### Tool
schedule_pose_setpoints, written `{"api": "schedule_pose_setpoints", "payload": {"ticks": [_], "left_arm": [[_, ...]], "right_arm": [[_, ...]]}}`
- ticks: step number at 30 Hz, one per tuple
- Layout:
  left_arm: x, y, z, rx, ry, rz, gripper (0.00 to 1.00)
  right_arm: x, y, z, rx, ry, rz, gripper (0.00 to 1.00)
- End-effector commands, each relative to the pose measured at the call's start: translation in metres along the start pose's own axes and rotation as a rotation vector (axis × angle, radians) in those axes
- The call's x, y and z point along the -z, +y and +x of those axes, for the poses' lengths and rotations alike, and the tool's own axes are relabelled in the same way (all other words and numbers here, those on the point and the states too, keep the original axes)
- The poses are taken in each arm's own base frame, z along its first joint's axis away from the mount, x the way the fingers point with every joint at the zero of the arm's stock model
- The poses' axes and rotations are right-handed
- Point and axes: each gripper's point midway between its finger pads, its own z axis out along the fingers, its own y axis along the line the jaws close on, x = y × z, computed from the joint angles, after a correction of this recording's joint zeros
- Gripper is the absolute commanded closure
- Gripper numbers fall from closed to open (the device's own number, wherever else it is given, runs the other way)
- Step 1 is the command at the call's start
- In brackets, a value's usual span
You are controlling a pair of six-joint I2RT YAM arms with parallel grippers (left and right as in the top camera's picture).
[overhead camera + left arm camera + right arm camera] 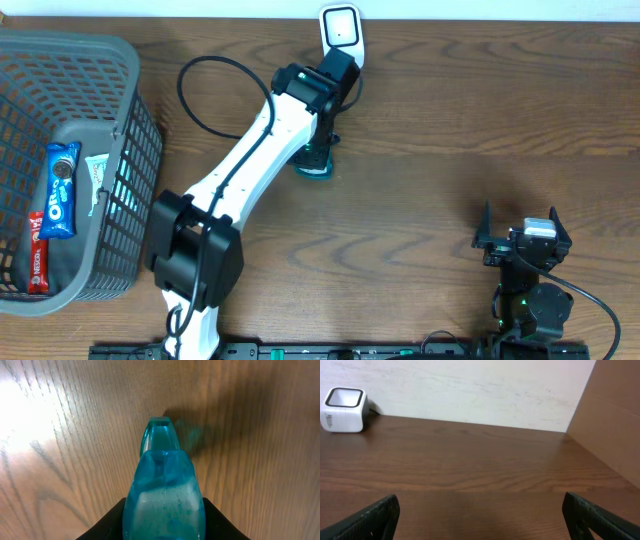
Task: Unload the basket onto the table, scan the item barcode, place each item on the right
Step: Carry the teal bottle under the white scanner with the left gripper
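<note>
left gripper [320, 150]: closed partway around a teal bottle [163, 490]; the black fingers [107, 525] press it from both sides in the wrist view, so it's definitely got hold of it
teal bottle: see-through blue-green plastic with a paler patch on the side and a narrower end pointing away from the wrist cam, down at the wood
where the bottle is: far middle of the table [450, 130], just in front of the scanner [340, 28] but not touching it. From overhead only a bit of it pokes out below the gripper
bottle vs table: looks like the tip is on the wood or a hair above it, honestly can't tell from these angles
barcode: can't make one out on the bottle in any view
scanner: small white box with a dark-rimmed window, at the back edge against the wall
right gripper [522, 238]: fingers spread as wide as they go, holding nothing, parked well above the table at the near right side, well apart from the bottle
basket [140, 140]: grey mesh, far left, with an Oreo pack [61, 190] and a red snack bar [37, 250] inside
</note>
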Motion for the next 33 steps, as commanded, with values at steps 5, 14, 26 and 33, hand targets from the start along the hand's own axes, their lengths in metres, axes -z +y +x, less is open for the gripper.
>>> {"api": "schedule_pose_setpoints", "payload": {"ticks": [5, 14, 26, 33], "left_arm": [[-0.013, -0.009, 0.010, 0.129, 0.027, -0.013, 0.61], [-0.020, -0.009, 0.012, 0.128, 0.029, -0.025, 0.40], [-0.019, -0.012, 0.004, 0.106, 0.029, -0.021, 0.22], [0.001, -0.020, -0.014, 0.059, 0.045, 0.027, 0.07]], "right_arm": [[0.000, 0.001, 0.000, -0.006, -0.002, -0.003, 0.01], [0.000, 0.001, 0.000, -0.006, -0.002, -0.003, 0.01], [0.000, 0.001, 0.000, -0.005, -0.002, -0.003, 0.01], [0.000, 0.001, 0.000, -0.006, -0.002, -0.003, 0.01]]}}
